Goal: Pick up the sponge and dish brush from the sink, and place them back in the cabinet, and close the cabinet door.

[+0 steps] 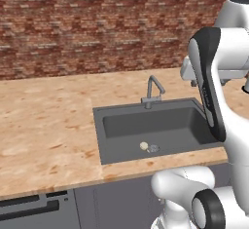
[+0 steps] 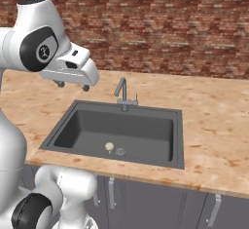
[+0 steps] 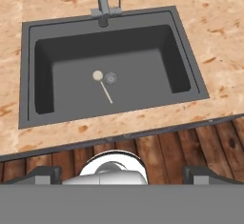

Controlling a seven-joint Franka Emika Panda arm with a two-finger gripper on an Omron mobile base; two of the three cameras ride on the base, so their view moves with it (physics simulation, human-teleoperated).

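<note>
Hovering with pincer (image 3: pixel 122 173) spread wide above sink (image 3: pixel 28 75); dish brush (image 3: pixel 102 85) lying inside, judged light, stiff; gripping its thin handle advised.

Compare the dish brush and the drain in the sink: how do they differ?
The dish brush has a cream-white round head with a thin handle trailing off it; the drain is a grey disc with no handle. The brush lies loose on the sink floor, while the drain sits flush in it. Both are small, round-headed and side by side.
</note>
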